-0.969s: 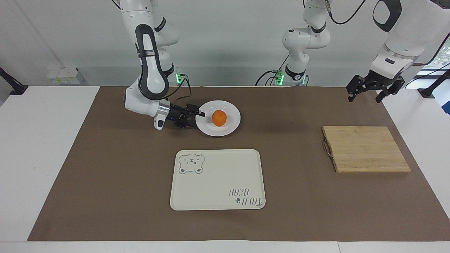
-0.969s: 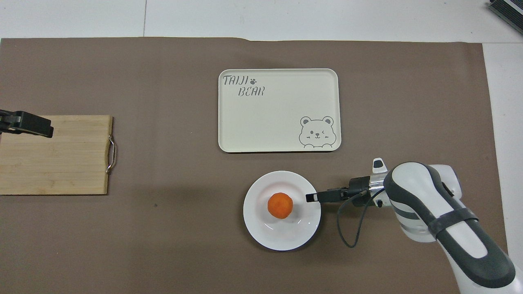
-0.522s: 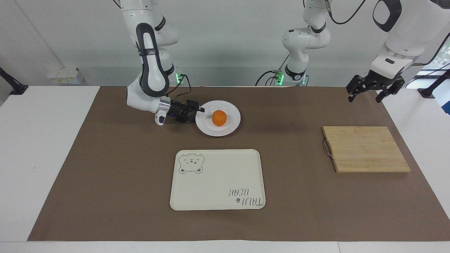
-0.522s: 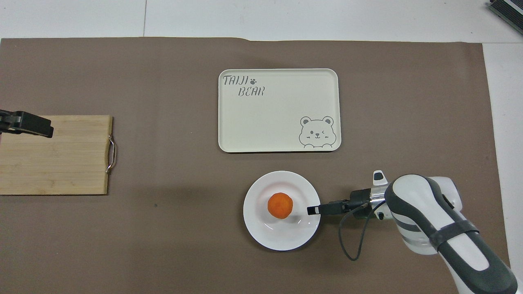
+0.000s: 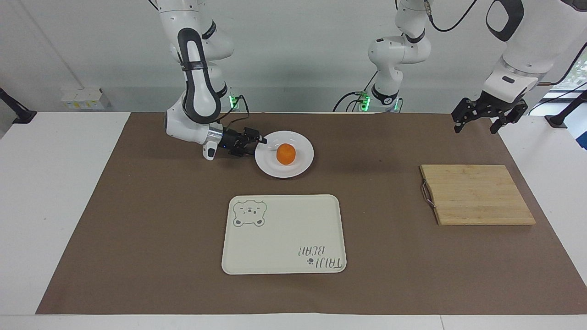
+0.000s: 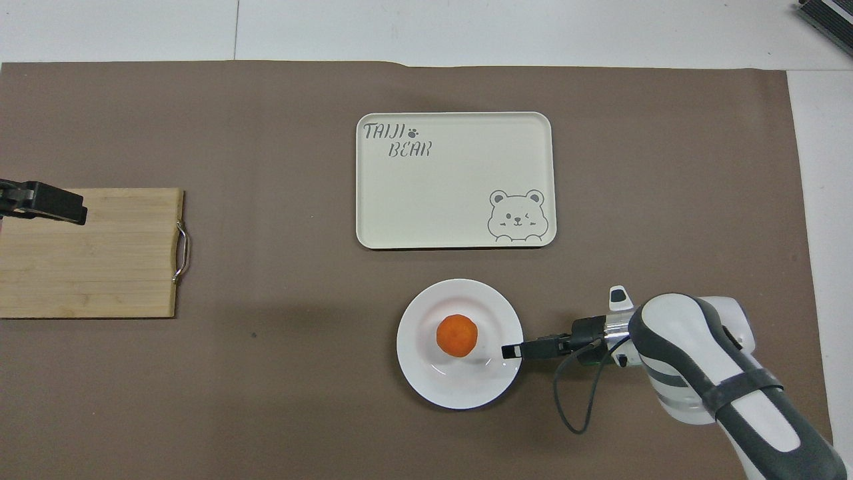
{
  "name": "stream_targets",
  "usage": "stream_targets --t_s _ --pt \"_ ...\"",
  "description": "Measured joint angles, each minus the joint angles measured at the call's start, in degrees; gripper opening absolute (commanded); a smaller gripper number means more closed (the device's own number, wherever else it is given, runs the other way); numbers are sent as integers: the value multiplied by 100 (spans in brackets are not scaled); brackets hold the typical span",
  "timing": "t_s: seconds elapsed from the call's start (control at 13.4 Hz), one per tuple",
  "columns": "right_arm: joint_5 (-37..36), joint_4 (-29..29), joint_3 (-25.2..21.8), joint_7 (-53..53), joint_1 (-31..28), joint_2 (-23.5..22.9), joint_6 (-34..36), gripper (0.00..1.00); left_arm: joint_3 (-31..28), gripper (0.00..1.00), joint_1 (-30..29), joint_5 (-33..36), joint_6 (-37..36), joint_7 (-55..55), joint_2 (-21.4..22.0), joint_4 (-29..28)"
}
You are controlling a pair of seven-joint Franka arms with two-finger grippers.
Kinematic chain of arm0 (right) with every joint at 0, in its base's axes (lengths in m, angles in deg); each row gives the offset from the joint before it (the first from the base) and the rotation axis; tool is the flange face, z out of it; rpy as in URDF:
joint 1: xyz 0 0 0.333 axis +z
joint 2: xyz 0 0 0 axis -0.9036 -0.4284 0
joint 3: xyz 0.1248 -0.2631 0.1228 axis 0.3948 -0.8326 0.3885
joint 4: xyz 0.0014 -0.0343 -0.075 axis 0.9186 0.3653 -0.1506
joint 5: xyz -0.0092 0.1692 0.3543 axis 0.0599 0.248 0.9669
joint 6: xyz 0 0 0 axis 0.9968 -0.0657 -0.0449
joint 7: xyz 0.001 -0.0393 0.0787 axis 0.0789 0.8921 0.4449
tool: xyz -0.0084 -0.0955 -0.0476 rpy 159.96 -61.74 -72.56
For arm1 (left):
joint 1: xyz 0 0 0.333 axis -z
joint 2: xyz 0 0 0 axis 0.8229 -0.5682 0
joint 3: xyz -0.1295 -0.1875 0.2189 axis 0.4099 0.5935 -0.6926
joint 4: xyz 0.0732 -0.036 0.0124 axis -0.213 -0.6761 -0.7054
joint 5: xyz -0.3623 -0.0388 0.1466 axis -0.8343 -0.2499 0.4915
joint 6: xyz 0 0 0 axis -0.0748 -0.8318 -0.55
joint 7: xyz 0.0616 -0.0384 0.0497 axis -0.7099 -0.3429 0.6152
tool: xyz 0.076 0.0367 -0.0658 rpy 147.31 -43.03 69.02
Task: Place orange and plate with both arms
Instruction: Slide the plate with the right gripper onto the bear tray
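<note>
The orange [image 5: 285,154] [image 6: 456,335] sits in the middle of the white plate [image 5: 303,145] [image 6: 466,390], which rests on the brown mat close to the robots. My right gripper [image 5: 259,140] [image 6: 512,351] lies low and sideways at the plate's rim, on the side toward the right arm's end, its tip over the rim's edge. It does not touch the orange. Raised in the air, my left gripper [image 5: 481,123] [image 6: 43,203] hangs open and holds nothing, over the cutting board's edge at the left arm's end.
A cream tray with a bear drawing [image 5: 284,233] [image 6: 453,193] lies farther from the robots than the plate. A wooden cutting board with a metal handle [image 5: 477,195] [image 6: 93,267] lies toward the left arm's end.
My right gripper has slid along the plate's rim toward the robots, its tip staying at the edge. Plate, orange and left arm have not moved.
</note>
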Motion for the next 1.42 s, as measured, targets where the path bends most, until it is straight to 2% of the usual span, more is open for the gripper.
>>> stream_targets --t_s 0.6,0.67,0.75,0.89,0.97,1.04,1.42 --pt "186 31 0 1 158 -8 -226 76 0 100 0 0 0 0 0 0" --pt "186 32 0 1 158 -11 -264 69 0 100 0 0 0 0 0 0" --pt "186 32 0 1 160 -14 -326 58 0 100 0 0 0 0 0 0" --pt "258 33 0 83 197 -15 -405 28 0 100 0 0 0 0 0 0" --pt "376 39 1 208 233 -16 -478 11 0 100 0 0 0 0 0 0" --pt "414 47 0 287 244 -19 -536 0 0 100 0 0 0 0 0 0" --pt "430 53 1 354 245 -23 -550 0 0 100 0 0 0 0 0 0"
